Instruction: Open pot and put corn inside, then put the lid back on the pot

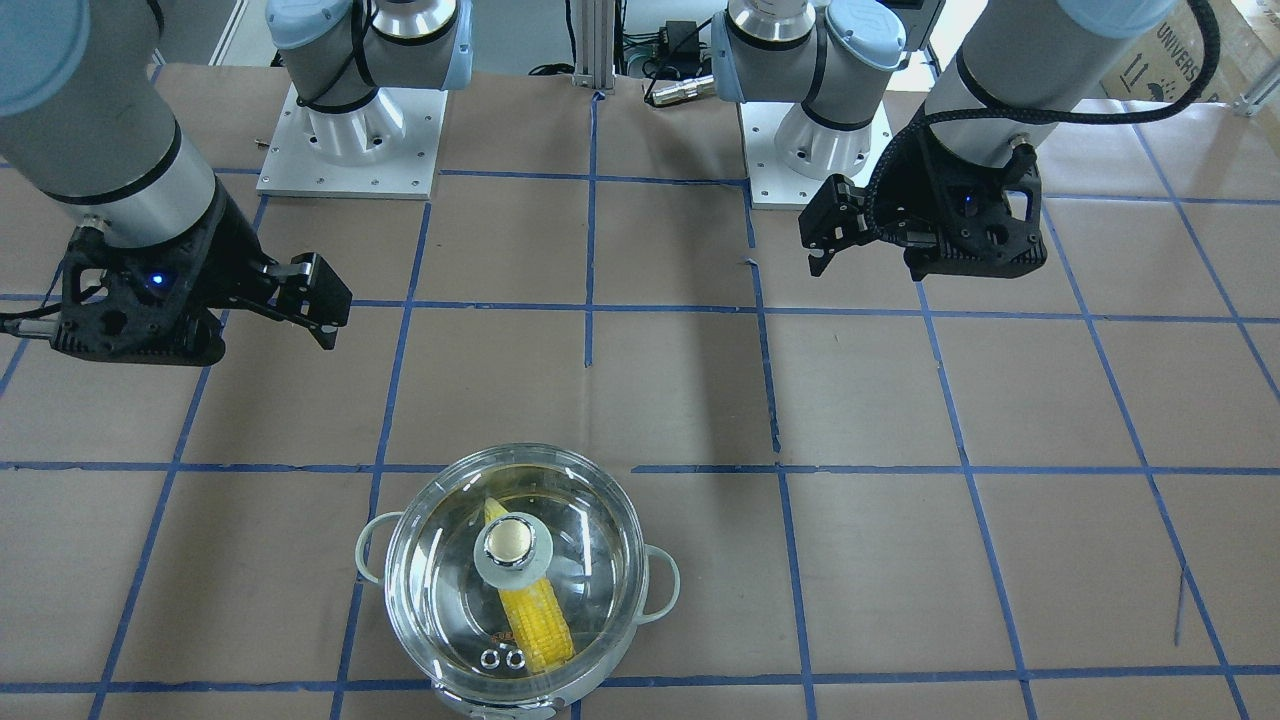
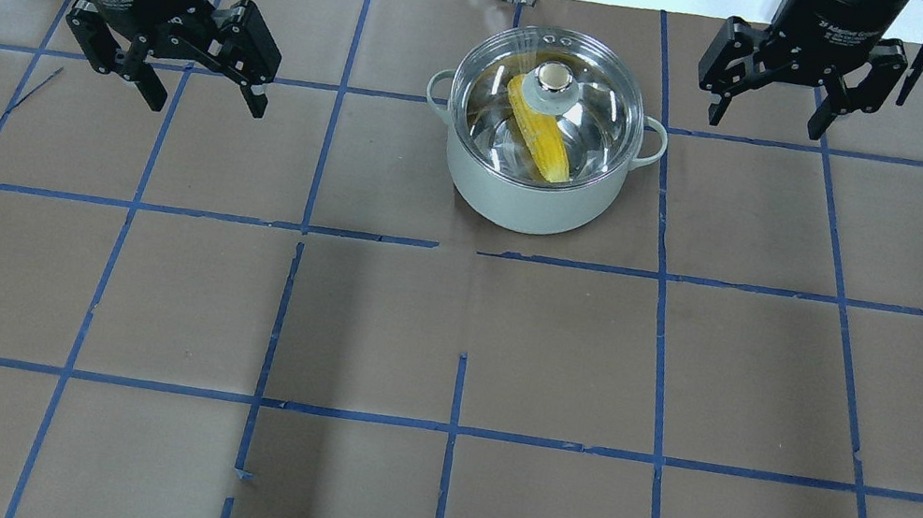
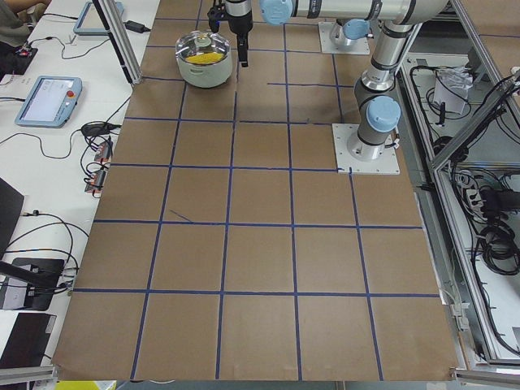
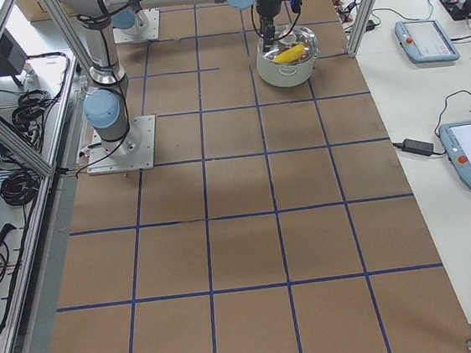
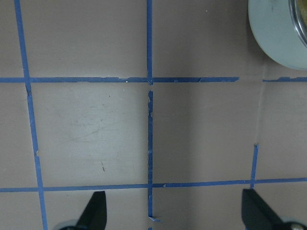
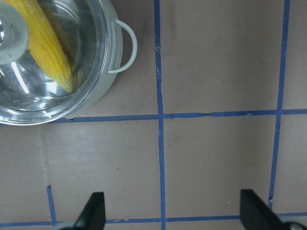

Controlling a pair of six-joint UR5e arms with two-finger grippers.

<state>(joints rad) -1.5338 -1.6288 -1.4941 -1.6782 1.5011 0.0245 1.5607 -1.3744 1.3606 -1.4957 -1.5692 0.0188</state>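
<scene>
The pot [image 2: 529,200] stands at the far middle of the table with the glass lid [image 2: 586,120] shut on it. The yellow corn [image 2: 539,142] lies inside and shows through the glass, under the knob [image 2: 553,78]. They also show in the front-facing view: the pot [image 1: 655,590], the lid [image 1: 585,540] and the corn [image 1: 540,620]. My left gripper [image 2: 206,105] is open and empty, well left of the pot. My right gripper [image 2: 766,123] is open and empty, just right of the pot. The right wrist view shows the corn [image 6: 48,43] under the lid [image 6: 29,93].
Brown paper with a blue tape grid covers the table [image 2: 465,345]. The arm bases [image 1: 350,130] are bolted at the robot's side. Tablets and cables [image 3: 49,97] lie on a side bench past the table's edge.
</scene>
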